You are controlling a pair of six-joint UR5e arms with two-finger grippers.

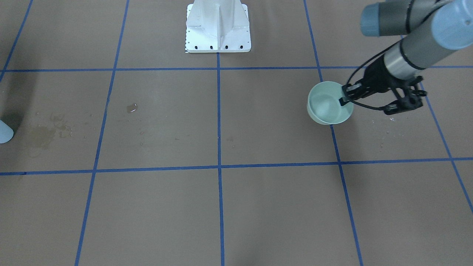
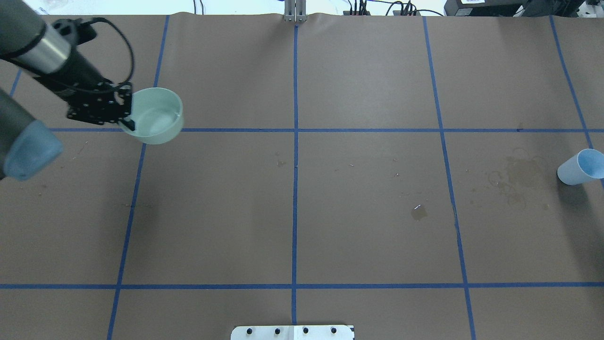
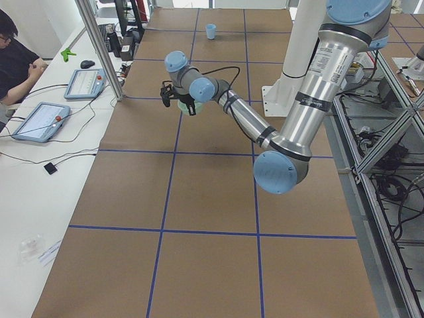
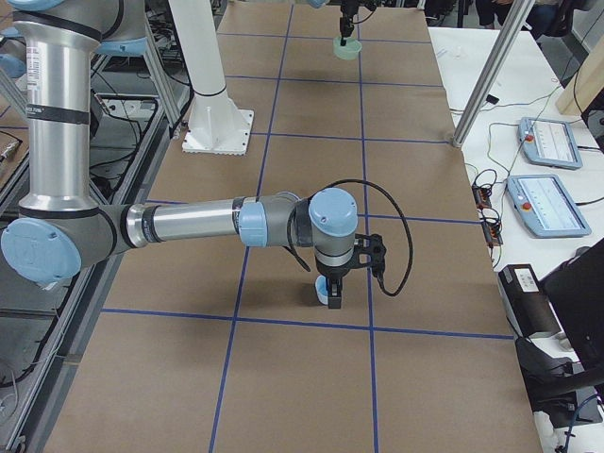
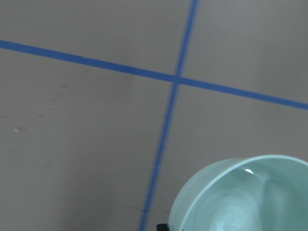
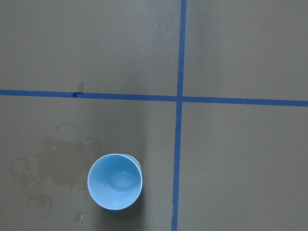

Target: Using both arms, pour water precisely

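Observation:
A pale green bowl is held at its rim by my left gripper, which is shut on it with one finger inside the rim. The overhead view shows the same grip on the bowl. The left wrist view shows the bowl with a small white glint inside. A light-blue cup stands at the table's far right, seen from above in the right wrist view. My right gripper is close by the cup; I cannot tell whether it is open or shut.
A small shiny puddle of water lies on the brown paper, and ring-shaped damp stains lie beside the cup. The white pedestal stands at the robot's side. An operator and tablets are beyond the table's edge.

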